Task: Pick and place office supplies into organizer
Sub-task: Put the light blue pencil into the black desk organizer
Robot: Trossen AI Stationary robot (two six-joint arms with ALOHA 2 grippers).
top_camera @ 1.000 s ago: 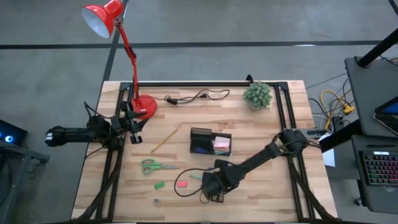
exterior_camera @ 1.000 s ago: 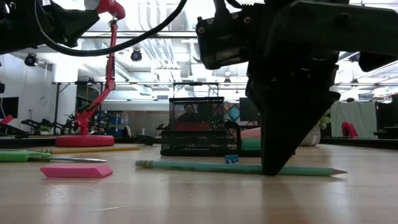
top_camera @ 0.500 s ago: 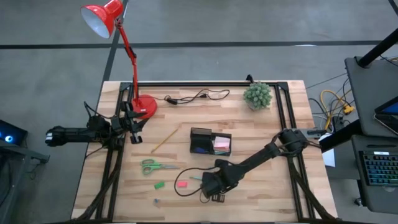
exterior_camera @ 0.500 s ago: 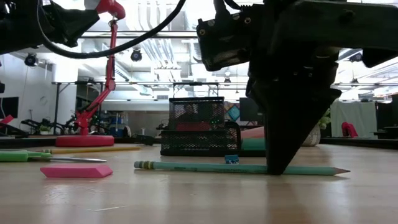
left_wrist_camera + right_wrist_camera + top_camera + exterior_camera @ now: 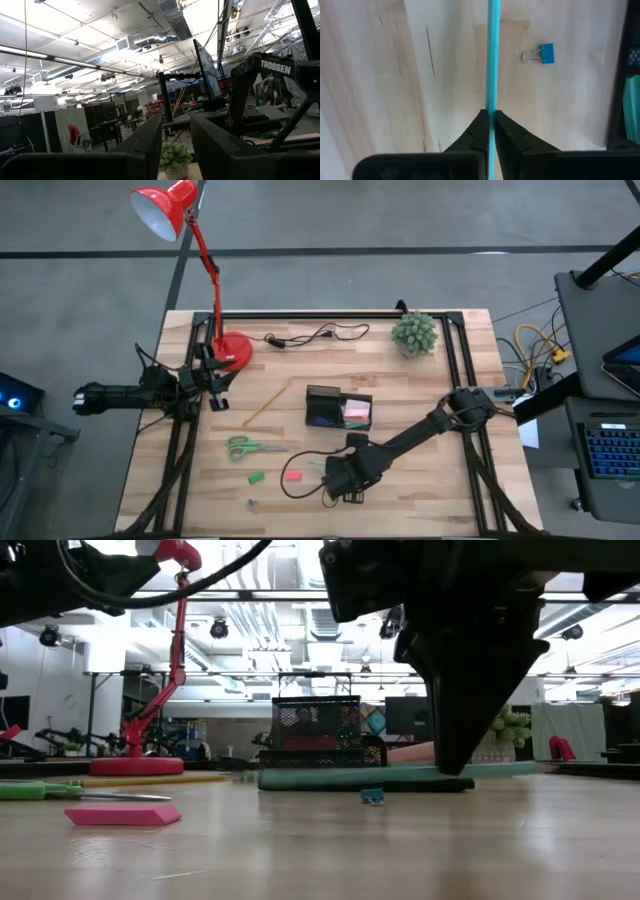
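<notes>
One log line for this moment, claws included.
right claw: shut on teal pencil, lifted off table | left claw: open, idle at left edge | organizer: pencil pending

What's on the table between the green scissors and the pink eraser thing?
In the high view, a small green piece lies below the green scissors and left of the pink eraser; between those two, just bare wood.

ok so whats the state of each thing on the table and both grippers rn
right gripper: shut on teal pencil
teal pencil: pinched, lifted off the table
left gripper: idle at the left edge, holding nothing
organizer: upright, pink pad inside
scissors: flat on the table
yellow pencil: flat on the table
blue binder clip: loose on the table
</notes>
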